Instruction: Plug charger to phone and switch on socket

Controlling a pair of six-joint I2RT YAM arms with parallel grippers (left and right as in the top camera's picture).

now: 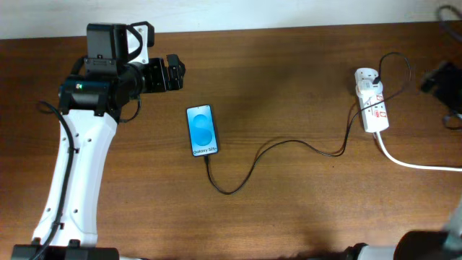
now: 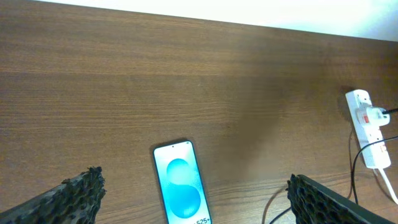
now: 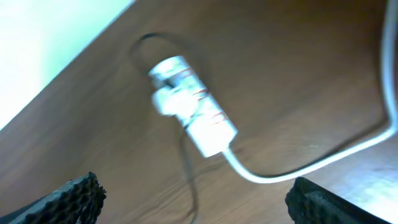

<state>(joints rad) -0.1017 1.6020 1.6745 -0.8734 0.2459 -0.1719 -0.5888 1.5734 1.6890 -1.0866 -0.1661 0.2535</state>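
The phone (image 1: 202, 130) lies flat mid-table, its blue screen lit; it also shows in the left wrist view (image 2: 180, 186). The thin black charger cable (image 1: 289, 141) runs from the phone's lower edge in a loop across to the white socket (image 1: 371, 101) at the far right, where it is plugged in. My left gripper (image 1: 174, 72) is open and empty, above and left of the phone (image 2: 194, 182). My right gripper (image 1: 440, 76) is open and empty at the right edge, just right of the socket (image 3: 189, 118); the right wrist view (image 3: 196, 185) is blurred.
The socket's thick white cord (image 1: 415, 162) runs off the table's right edge and also shows in the right wrist view (image 3: 298, 168). The table's far edge meets a white wall (image 2: 249, 12). The left arm's white link (image 1: 72, 180) lies along the left side.
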